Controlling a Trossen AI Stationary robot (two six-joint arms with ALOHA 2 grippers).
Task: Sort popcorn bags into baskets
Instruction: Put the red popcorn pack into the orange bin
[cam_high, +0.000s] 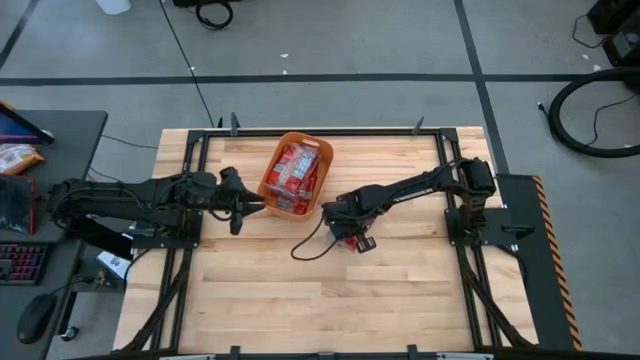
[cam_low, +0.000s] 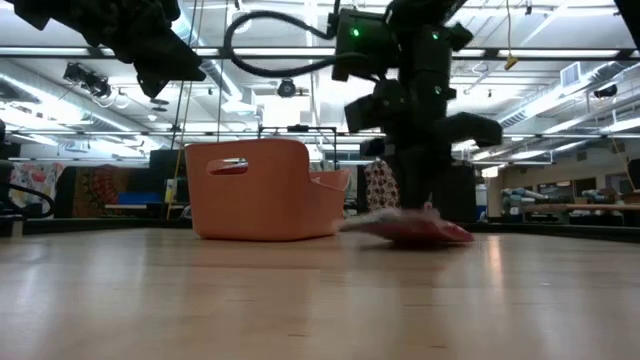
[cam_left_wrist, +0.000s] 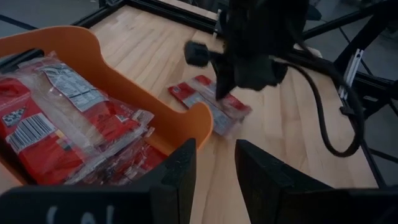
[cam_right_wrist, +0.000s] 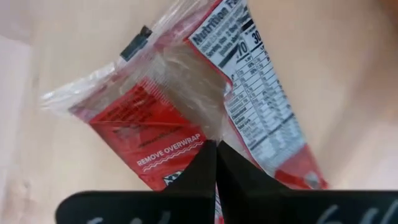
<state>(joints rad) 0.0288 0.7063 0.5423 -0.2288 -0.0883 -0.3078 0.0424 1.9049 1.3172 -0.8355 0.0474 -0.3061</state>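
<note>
The orange basket (cam_high: 296, 172) stands at the far middle of the table, and several red popcorn bags (cam_left_wrist: 56, 124) are piled inside it. One more red popcorn bag (cam_high: 358, 241) is just right of the basket's near end. My right gripper (cam_right_wrist: 216, 144) stands over this bag, shut on it. My left gripper (cam_left_wrist: 214, 171) hovers open beside the basket's left near corner (cam_high: 262, 205) and holds nothing. My right gripper pinches the loose popcorn bag by its clear overwrap near the middle (cam_right_wrist: 208, 124), between the two shut fingertips. The fingers come from above, pointing down. In the low view the bag (cam_low: 415, 231) is tilted and coming up off the table.
A black cable (cam_high: 305, 246) from the right arm loops above the table near the loose bag. The black frame rails (cam_high: 330, 131) run along the table's edges. Bare wood (cam_high: 330, 300) fills the near half of the table.
</note>
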